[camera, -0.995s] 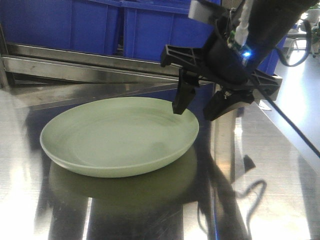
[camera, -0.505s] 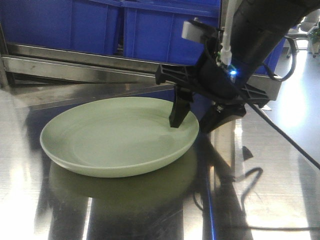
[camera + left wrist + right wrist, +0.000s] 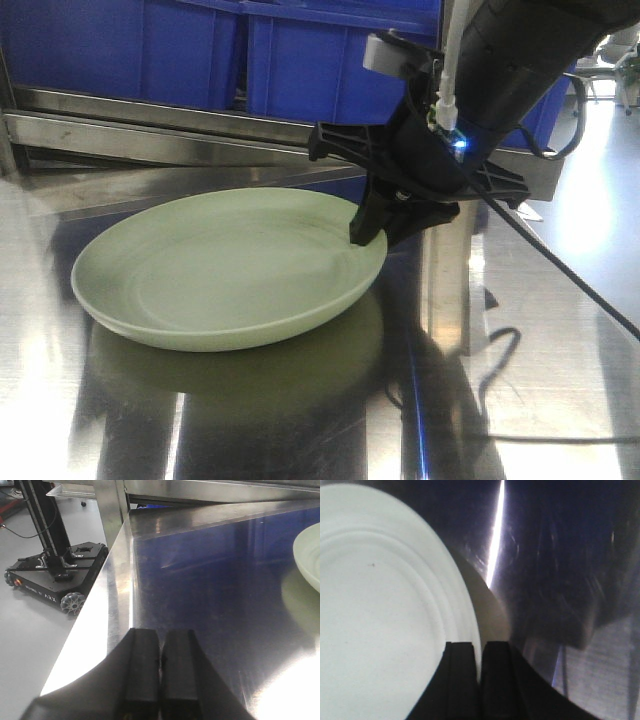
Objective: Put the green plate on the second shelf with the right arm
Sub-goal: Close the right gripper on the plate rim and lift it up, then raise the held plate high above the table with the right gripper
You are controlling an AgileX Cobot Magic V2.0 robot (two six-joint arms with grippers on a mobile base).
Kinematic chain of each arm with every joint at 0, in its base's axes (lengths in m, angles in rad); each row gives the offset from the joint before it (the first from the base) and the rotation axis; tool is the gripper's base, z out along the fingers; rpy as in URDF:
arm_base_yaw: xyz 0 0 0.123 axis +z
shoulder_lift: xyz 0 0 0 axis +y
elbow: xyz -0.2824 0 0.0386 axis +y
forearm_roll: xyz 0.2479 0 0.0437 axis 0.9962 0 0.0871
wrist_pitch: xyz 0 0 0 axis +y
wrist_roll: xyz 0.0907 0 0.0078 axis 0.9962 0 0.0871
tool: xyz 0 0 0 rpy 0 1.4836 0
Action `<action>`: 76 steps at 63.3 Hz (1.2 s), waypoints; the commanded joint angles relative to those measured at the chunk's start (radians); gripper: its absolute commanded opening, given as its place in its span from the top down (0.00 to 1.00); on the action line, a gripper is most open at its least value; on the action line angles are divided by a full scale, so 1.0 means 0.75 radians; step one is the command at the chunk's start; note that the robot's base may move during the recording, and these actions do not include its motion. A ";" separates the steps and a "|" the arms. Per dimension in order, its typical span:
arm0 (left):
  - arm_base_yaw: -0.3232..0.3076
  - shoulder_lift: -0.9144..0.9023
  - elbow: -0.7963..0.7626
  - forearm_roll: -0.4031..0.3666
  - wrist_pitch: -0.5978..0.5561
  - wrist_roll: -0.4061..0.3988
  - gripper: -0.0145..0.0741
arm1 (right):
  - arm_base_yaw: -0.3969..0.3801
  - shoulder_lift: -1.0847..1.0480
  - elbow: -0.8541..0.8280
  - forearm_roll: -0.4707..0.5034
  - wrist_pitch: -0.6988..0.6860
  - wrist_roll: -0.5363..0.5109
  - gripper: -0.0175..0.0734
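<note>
The green plate (image 3: pixel 225 270) lies on the steel table, slightly tilted, its right edge raised. My right gripper (image 3: pixel 372 232) is shut on the plate's right rim; in the right wrist view the gripper (image 3: pixel 480 647) has its two black fingers clamped over the rim of the plate (image 3: pixel 380 605). My left gripper (image 3: pixel 160 652) is shut and empty, low over the table's left part; the plate's edge (image 3: pixel 307 555) shows at the far right of that view.
Blue plastic bins (image 3: pixel 210 50) stand on a steel shelf rail (image 3: pixel 150 125) behind the plate. The table's left edge (image 3: pixel 107 610) drops to the floor, where a black wheeled base (image 3: pixel 55 575) stands. A cable (image 3: pixel 580 270) trails from the right arm.
The right gripper's jaws have closed on the plate's right rim. The plate has shifted slightly left and its right edge has lifted.
</note>
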 commanded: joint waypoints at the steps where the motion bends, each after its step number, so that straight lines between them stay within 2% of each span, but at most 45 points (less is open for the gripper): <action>1: -0.006 -0.032 0.056 0.001 -0.081 -0.006 0.70 | 0.002 -0.092 -0.042 0.017 -0.131 -0.014 0.75; 27: -0.006 -0.032 0.056 0.001 -0.081 -0.006 0.70 | -0.001 -0.367 -0.038 -0.001 -0.277 -0.014 0.75; 45: -0.006 -0.032 0.056 0.001 -0.081 -0.006 0.70 | -0.037 -0.582 -0.013 -0.137 -0.300 -0.015 0.75; 52: -0.006 -0.032 0.056 0.001 -0.081 -0.006 0.70 | -0.083 -0.668 0.046 -0.166 -0.339 -0.015 0.75; 76: -0.006 -0.032 0.056 0.001 -0.081 -0.006 0.70 | -0.362 -1.039 0.390 -0.171 -0.432 -0.015 0.75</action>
